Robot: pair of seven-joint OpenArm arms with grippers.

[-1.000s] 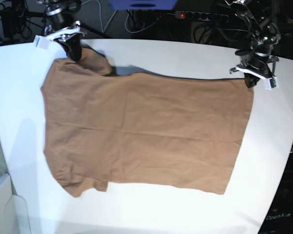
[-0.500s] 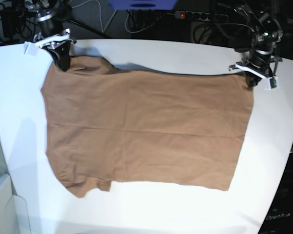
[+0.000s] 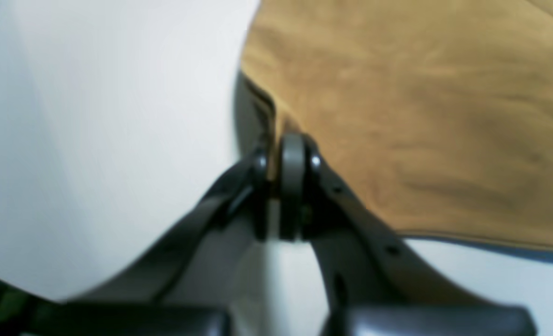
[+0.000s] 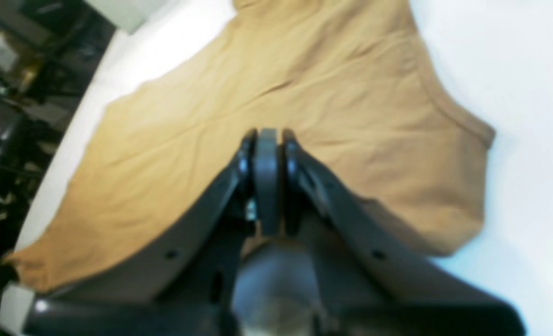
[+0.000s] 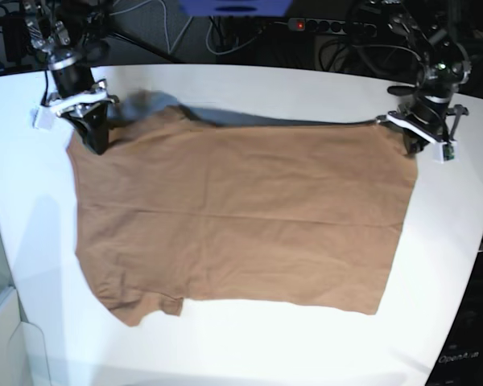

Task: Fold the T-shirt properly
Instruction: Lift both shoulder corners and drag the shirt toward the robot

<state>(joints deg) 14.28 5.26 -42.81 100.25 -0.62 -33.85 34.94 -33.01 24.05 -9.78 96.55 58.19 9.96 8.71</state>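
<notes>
The tan T-shirt (image 5: 233, 221) is lying spread on the white surface (image 5: 249, 346) with its far edge lifted, not folded yet, while the left pincer (image 5: 410, 143) and right pincer (image 5: 92, 141) are each pinching a far corner, ready to fold.

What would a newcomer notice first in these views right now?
A big tan T-shirt lies spread across the white table, filling most of it. The left pincer pinches one far corner, and the right pincer pinches the other by the sleeve; both are shut on the cloth.
</notes>
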